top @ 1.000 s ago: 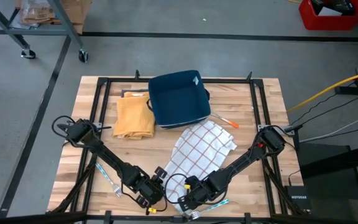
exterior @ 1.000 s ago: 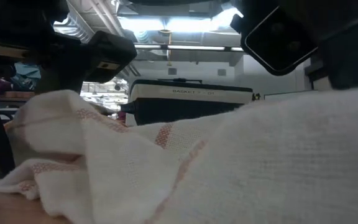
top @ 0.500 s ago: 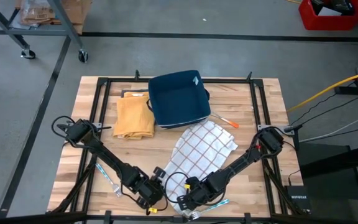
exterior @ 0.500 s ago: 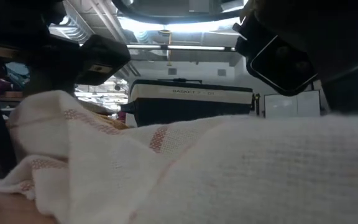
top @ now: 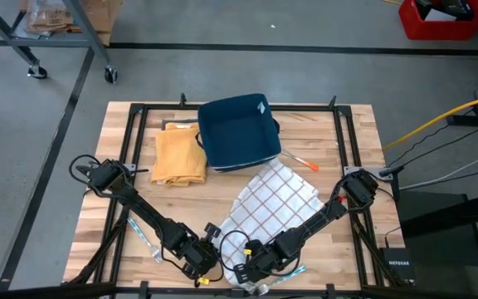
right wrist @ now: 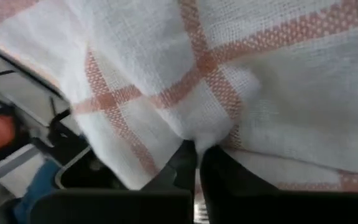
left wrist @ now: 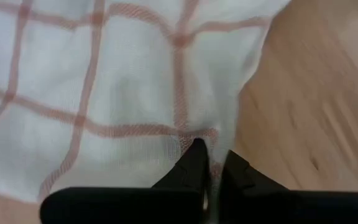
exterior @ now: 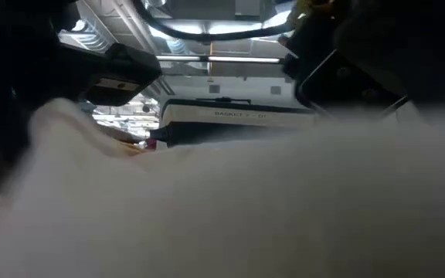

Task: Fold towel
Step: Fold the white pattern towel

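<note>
A white towel (top: 274,202) with orange checks lies spread on the wooden table, reaching from the middle toward the near edge. Both grippers are at its near end. My left gripper (top: 214,249) is shut on the towel's near left corner, and my right gripper (top: 251,264) is shut on the near edge beside it. In the low view the towel (exterior: 222,208) fills most of the picture as a blur, right before the camera. My left gripper (left wrist: 211,155) pinches the towel's side edge (left wrist: 219,134) by a corner between its two fingers, slanting down from the near left. The cloth beyond the fingers lies slack on the table. My right gripper (right wrist: 197,149) pinches a bunched fold of the towel (right wrist: 213,127) between its two fingers, slanting down from the right. How many layers it has, I cannot tell.
A dark blue square basket (top: 237,133) stands at the far middle, with a folded yellow cloth (top: 179,155) on its left. An orange-tipped tool (top: 301,160) lies by the towel's far end. Small utensils lie near the front edge (top: 143,235).
Both grippers have shut on the towel's near end, the right one sinking a little onto it. The towel's near part has bunched and risen before the low camera; its far part has stayed spread on the table.
</note>
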